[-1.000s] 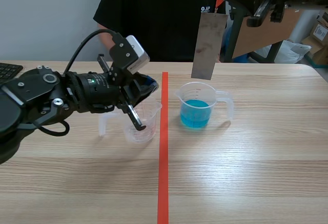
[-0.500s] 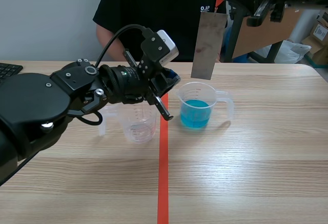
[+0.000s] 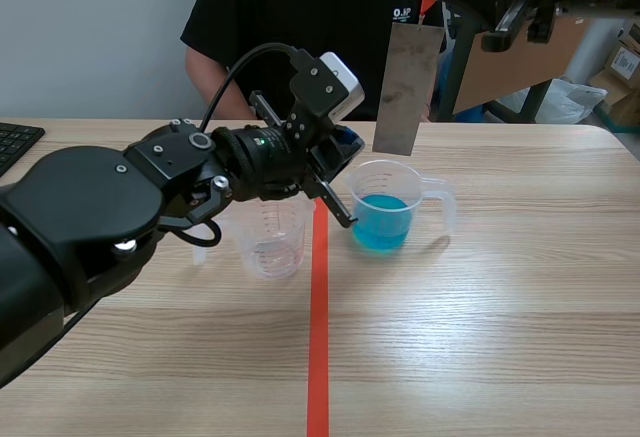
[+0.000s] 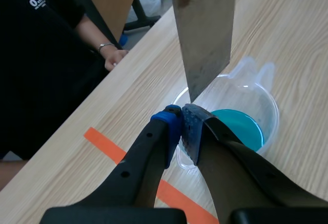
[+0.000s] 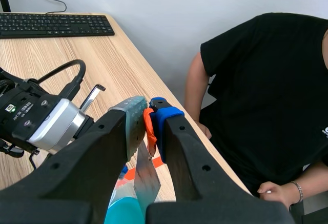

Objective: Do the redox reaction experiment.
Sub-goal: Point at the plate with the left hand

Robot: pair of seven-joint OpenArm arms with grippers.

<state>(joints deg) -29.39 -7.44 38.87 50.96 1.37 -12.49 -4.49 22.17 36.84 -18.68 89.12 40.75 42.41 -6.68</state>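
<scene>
The right gripper (image 5: 149,116) is up high over the far side of the table (image 3: 500,337), its fingers pinched on an orange tab at the top edge of a dull grey metal sheet (image 3: 406,87). The orange tab (image 5: 149,130) shows between the pads, and they bear on the tab, not on the metal itself. The sheet hangs straight down, its lower edge just above the rim of the clear beaker (image 3: 384,185) and clear of the blue liquid (image 3: 380,225) in the bottom. The left gripper (image 4: 182,119) reaches in across the orange tape line (image 3: 318,357) with its two fingers pressed together on nothing, tips just beside the beaker's rim and right under the sheet's lower corner. A second clear beaker (image 3: 272,242) stands beneath that arm, on the other side of the tape. A person in a black shirt (image 3: 300,27) sits across the table, and a keyboard (image 3: 15,142) lies at its edge.
</scene>
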